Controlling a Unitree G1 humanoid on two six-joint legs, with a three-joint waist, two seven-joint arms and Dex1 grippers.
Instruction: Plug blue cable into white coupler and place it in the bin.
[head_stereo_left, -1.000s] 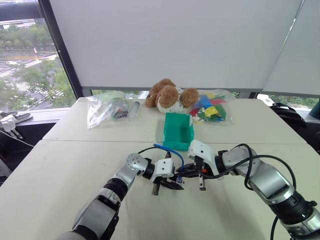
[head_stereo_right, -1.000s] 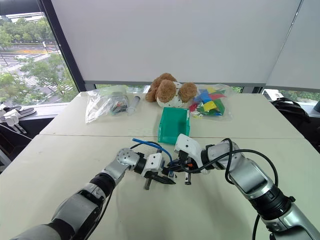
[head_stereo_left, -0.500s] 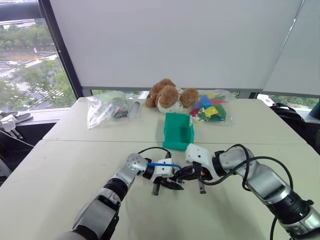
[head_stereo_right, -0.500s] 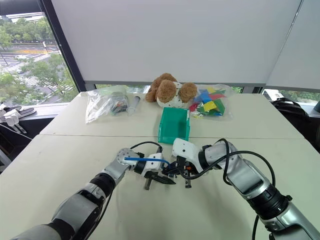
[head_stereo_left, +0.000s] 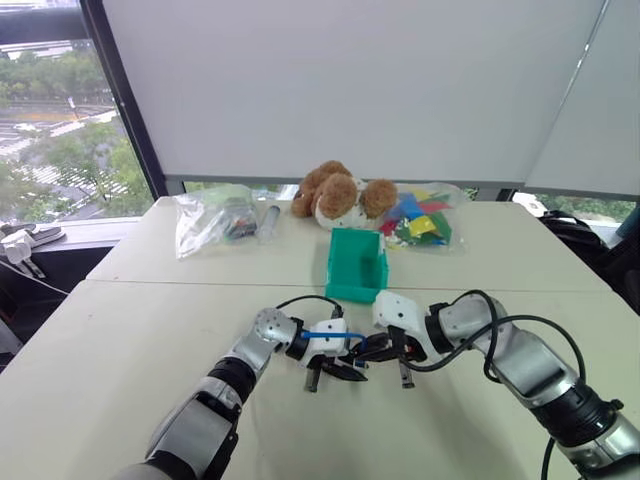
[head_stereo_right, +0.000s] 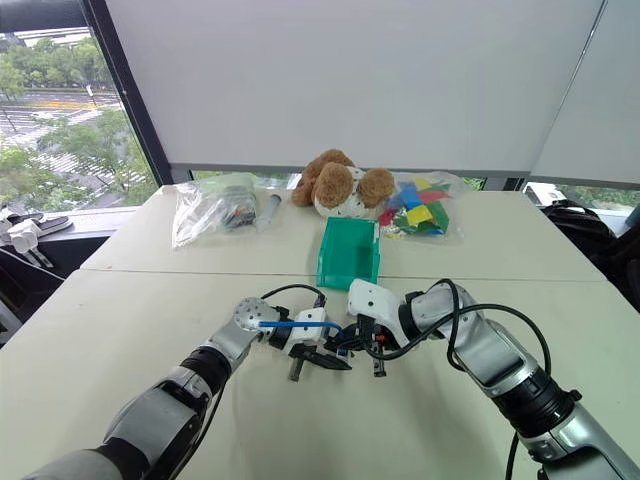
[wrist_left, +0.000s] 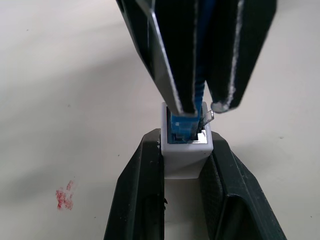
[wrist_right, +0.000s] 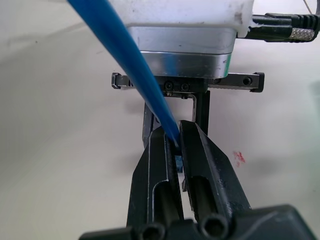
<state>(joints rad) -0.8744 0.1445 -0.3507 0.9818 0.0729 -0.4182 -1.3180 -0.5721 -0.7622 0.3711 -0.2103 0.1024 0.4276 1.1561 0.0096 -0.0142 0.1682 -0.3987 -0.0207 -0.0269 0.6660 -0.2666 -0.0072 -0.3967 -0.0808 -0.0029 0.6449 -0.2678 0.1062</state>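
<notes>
table (head_stereo_left: 120, 330) by window | left gripper (wrist_left: 186, 165) squeezes white coupler (wrist_left: 186, 150) | right gripper (wrist_right: 172, 142) pinches blue cable (wrist_right: 130, 60), plug in coupler | bin (head_stereo_left: 355, 262) behind

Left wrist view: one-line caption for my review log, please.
Left gripper clamps the white coupler while the right gripper seats the blue cable plug.

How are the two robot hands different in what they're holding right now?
The left gripper pinches the white coupler, a tiny block; the right gripper pinches the blue cable, a thin cord. The coupler sits wide between its fingers; the cable's fingers are nearly together. Both are shut, meeting above the table.
</notes>
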